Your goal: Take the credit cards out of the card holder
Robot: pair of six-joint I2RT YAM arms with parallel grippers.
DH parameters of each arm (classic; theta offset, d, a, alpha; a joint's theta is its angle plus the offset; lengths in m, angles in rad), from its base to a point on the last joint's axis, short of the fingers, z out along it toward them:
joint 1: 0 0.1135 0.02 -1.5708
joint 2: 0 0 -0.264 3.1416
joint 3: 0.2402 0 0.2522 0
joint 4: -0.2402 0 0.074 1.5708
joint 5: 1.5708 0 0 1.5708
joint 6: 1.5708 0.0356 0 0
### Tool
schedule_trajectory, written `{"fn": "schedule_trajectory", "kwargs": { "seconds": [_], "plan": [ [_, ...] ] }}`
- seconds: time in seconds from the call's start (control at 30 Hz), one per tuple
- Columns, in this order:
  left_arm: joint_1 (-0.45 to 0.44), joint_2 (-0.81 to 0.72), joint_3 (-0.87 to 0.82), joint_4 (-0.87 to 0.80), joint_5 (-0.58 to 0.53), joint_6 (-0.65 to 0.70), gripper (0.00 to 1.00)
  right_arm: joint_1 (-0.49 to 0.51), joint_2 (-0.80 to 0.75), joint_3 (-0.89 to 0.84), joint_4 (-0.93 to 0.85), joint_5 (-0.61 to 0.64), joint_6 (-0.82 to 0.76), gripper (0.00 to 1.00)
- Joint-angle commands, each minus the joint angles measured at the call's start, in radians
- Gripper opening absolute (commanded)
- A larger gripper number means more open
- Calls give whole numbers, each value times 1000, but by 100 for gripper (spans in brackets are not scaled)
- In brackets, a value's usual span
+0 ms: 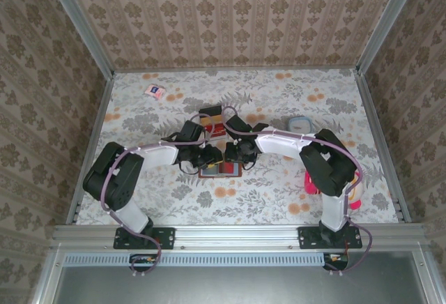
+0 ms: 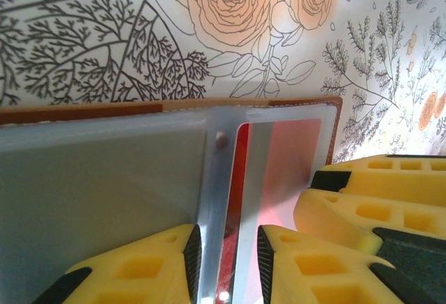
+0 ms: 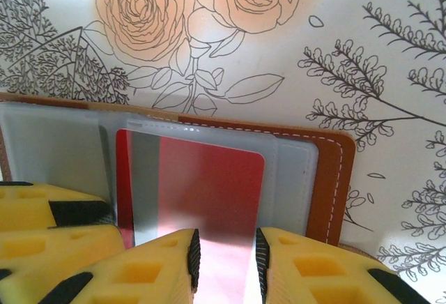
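Presently, left fingers and right fingers are sitting narrowly parted, grip indeterminate, on the brown leather-look card holder on the bench, risking dragging it along should its sleeve grip the red plastic card.

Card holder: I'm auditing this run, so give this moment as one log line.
holder open on table | red card in sleeve | left pincer at fold, right pincer over card, both slightly open

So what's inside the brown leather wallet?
A red plastic card sits in a clear sleeve of the brown leather wallet. Its near end hides behind the right tool's yellow fingers, and any cards beneath are covered.
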Motion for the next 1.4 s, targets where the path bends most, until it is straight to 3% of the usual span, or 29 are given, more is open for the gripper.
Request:
{"fn": "schedule_trajectory", "kwargs": {
  "seconds": [0.0,0.93,1.37],
  "plan": [
    [1,25,-10,4,30,8,30,-1,30,16,-34,-15,13,32],
    [34,-41,-32,27,79,17,7,-4,68,5,-28,-22,19,32],
    [56,-56,-57,18,77,27,6,-14,73,-14,-33,-4,33,32]
  ]
}}
